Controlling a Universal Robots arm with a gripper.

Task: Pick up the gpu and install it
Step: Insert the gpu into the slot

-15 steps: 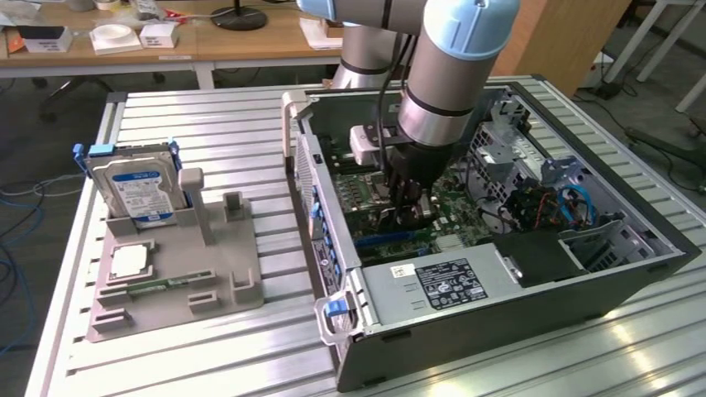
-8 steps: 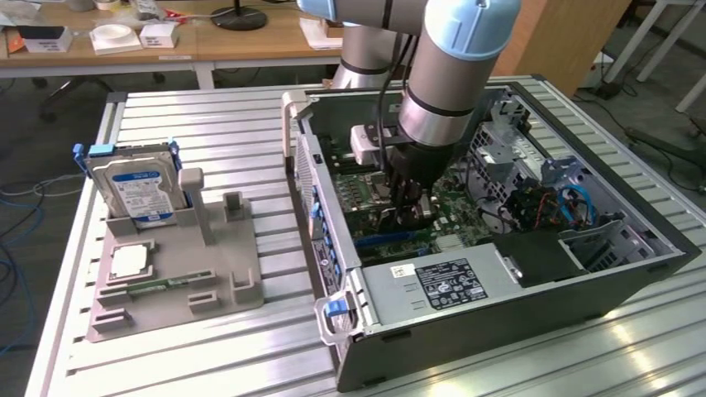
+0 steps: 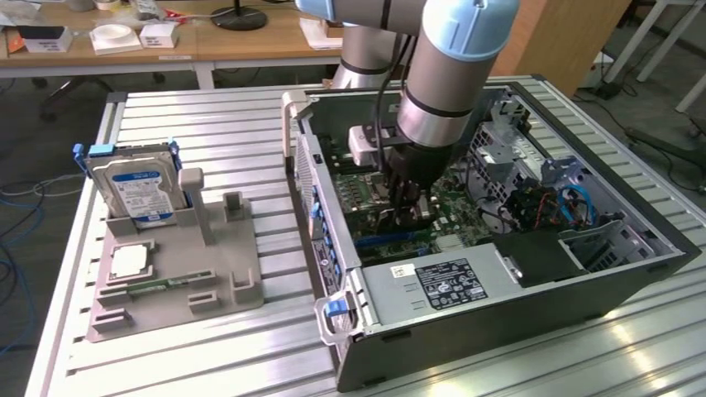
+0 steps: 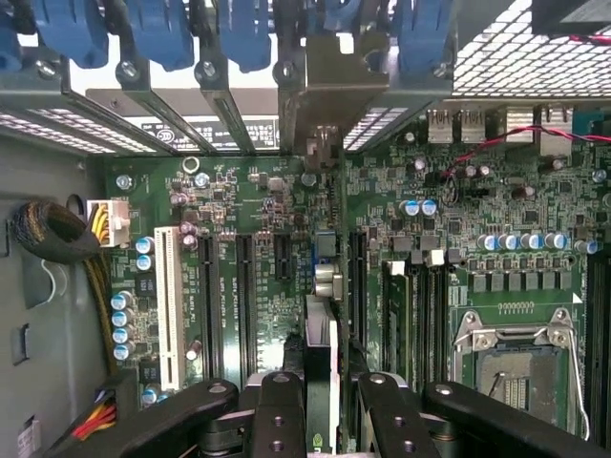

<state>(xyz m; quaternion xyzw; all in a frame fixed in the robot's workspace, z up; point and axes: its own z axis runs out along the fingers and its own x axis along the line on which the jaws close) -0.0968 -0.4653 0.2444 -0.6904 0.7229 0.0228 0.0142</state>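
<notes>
The gpu [image 4: 322, 372] is seen edge-on in the wrist view: a thin, dark card standing on its long edge, with a silvery metal bracket [image 4: 323, 91] at its far end rising toward the slotted rear wall of the computer case [image 3: 502, 310]; its lower edge sits in line with one of the long black slots of the green motherboard [image 4: 258, 219], though whether it is fully seated cannot be told. The end effector [image 4: 322, 410] pinches the gpu between its two black fingers [image 4: 277, 415], one on each face of the card, so the card lies directly between them and runs away from them toward the rear wall; in the exterior view the end effector [image 3: 403, 217] reaches down inside the open case, over the middle of the motherboard.

Counted: one arm [image 3: 452, 74]; one gpu; one open computer case, lying near the tabletop's [image 3: 221, 116] edge on the exterior view's right; one grey holder tray [image 3: 165, 285], toward the tabletop's edge on the exterior view's left; one silver hard drive [image 3: 135, 190] with a blue-white label, standing upright in the tray's back slot; one square processor chip [image 3: 129, 263] lying flat in the tray; one narrow green memory stick [image 3: 155, 288] lying near the tray's front edge; one labelled grey power supply [image 3: 436, 289] in the case's near corner.
</notes>
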